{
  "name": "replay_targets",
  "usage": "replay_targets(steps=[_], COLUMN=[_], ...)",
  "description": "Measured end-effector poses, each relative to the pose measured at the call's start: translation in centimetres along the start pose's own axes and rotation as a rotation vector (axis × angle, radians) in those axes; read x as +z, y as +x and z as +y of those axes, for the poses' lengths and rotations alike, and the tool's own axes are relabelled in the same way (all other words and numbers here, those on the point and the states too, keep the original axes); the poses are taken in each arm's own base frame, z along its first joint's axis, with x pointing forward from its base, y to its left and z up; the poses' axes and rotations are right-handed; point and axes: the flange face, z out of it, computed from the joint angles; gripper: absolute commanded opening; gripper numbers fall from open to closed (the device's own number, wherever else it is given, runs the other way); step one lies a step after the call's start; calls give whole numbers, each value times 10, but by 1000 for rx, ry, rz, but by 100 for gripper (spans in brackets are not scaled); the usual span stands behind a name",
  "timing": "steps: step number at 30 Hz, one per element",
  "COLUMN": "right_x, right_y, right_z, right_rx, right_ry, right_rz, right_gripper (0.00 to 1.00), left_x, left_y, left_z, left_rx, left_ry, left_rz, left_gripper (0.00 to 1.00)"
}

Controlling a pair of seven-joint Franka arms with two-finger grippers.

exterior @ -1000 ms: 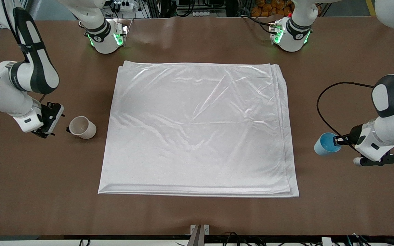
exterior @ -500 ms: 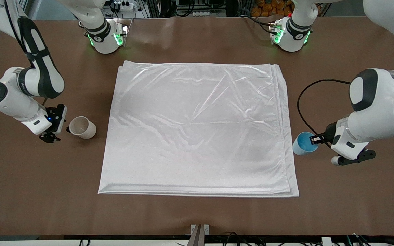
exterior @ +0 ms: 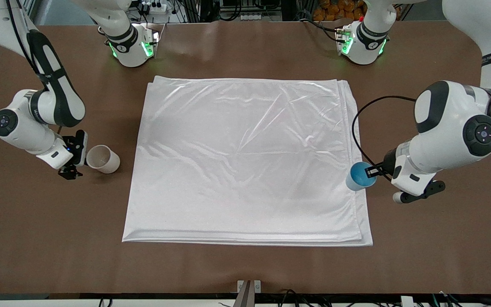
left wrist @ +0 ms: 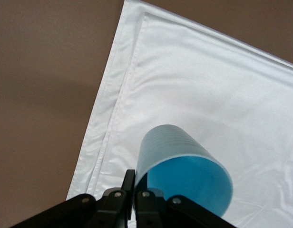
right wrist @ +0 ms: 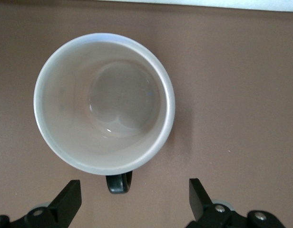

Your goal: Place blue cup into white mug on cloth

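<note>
Bright, even light falls from overhead on my bench (exterior: 245, 268), and shadows stay short and soft. The white cloth (exterior: 245, 162) shines with streaks of glare along its creases, strongest toward my bases. A pale sheen lies on the bare bench between the bases. In my left wrist view the blue cup (left wrist: 184, 175) is sharp and the cloth slightly washed out. In my right wrist view the white mug (right wrist: 103, 102) shows a soft glint inside and a faint shadow beside it.

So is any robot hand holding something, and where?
The left hand pinches the light-blue handleless cup by its rim, over the shiny white cloth's edge. The right hand holds nothing.
</note>
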Motion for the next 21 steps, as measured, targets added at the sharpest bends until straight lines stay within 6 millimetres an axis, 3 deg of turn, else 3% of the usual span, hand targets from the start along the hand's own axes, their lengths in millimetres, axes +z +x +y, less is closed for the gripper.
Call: replay_targets(steps=[9,21], right_x=[18,27], right_y=[-10,-10], right_z=[-9,-16], right_rx=[4,-7], right_ry=[-22,-26], right_rz=[0,1], right_gripper=[100,100], left_x=[1,2], left_y=[-21,-36], left_z=[31,52], left_rx=[-48,-75], left_ry=[-16,-27], left_rz=[-15,-27], left_gripper=[0,0])
